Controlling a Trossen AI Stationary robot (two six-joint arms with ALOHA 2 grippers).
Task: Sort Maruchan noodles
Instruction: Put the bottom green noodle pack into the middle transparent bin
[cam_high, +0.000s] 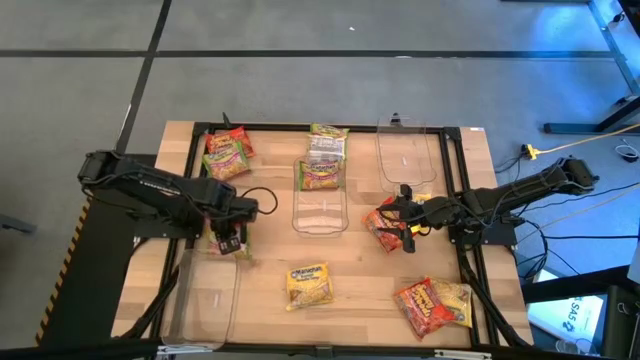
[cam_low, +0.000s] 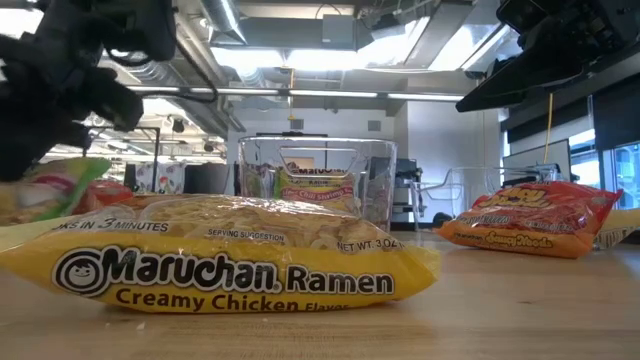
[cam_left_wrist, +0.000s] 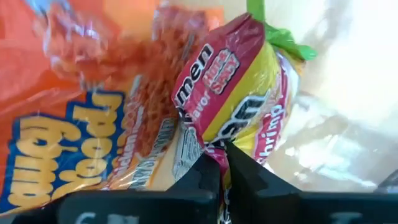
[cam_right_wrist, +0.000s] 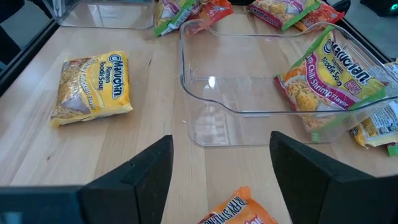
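My left gripper (cam_high: 229, 238) is shut on a green-edged pink and yellow shrimp packet (cam_left_wrist: 242, 93), just beyond the far end of the clear left bin (cam_high: 205, 295). An orange packet (cam_left_wrist: 81, 124) lies against that packet; whether it is held too, I cannot tell. My right gripper (cam_right_wrist: 221, 165) is open, its fingers standing over a red packet (cam_high: 383, 228) that lies flat on the table right of the middle bin (cam_high: 320, 205). A yellow Creamy Chicken packet (cam_high: 308, 283) lies flat near the front edge. My left gripper pinches the shrimp packet between its two fingers at one crimped end (cam_left_wrist: 214, 152). The rest of the packet reaches forward beyond the fingertips. The fingers point down just beyond the left bin. Whether the packet's other end rests on anything does not show.
The middle bin holds one packet at its far end (cam_high: 323, 160). An empty clear bin (cam_high: 408, 155) stands at the far right. Two packets (cam_high: 226, 152) lie at the far left; a red one and a yellow one (cam_high: 432, 303) lie at the near right.
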